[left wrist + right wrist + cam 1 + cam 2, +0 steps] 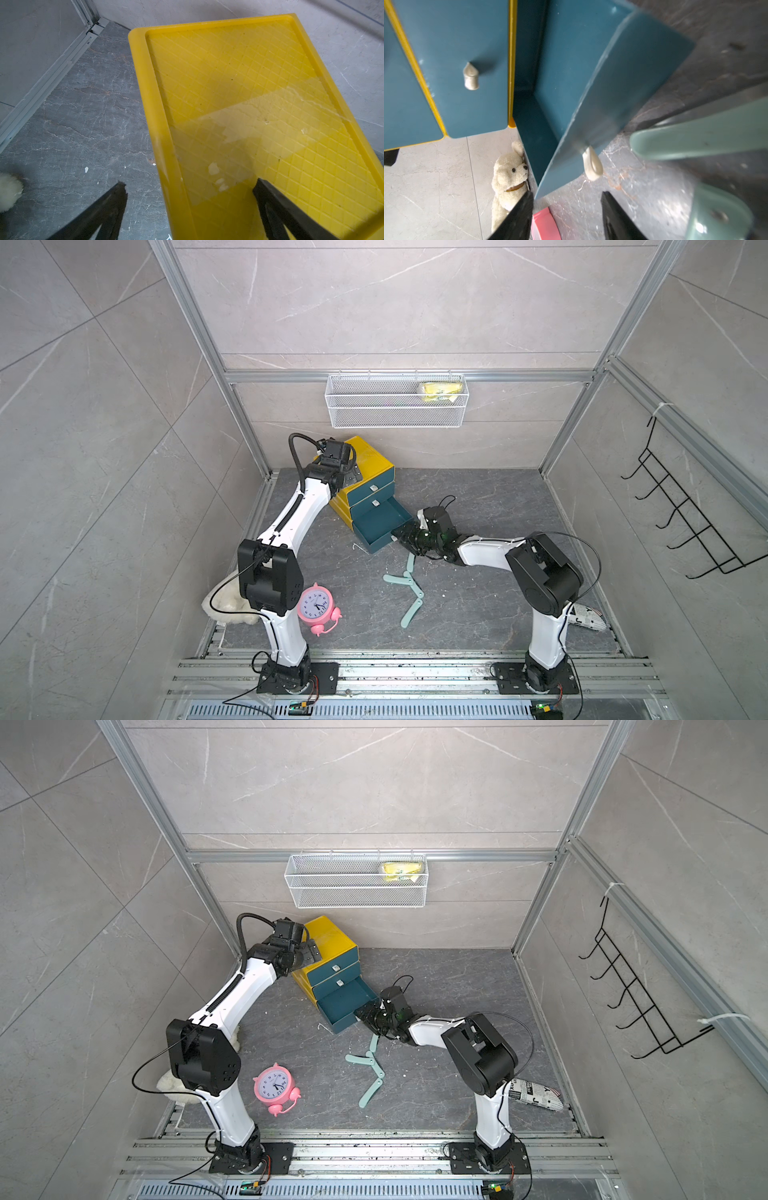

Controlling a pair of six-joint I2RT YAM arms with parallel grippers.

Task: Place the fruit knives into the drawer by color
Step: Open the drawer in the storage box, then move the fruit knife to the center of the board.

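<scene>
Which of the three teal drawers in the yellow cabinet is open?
The lowest teal drawer: it is pulled out toward the right hand, its inside showing. The two drawers above it sit shut, flush with the yellow cabinet.

The cabinet point(370, 456) is yellow, its top embossed with a diamond grid, its drawers point(380, 520) teal; the folding knives point(397, 580) are mint green on a dark grey, white-veined tabletop point(498, 506), with a pink clock point(316, 605) at their eight o'clock and a cream plush dog point(508, 174).
</scene>
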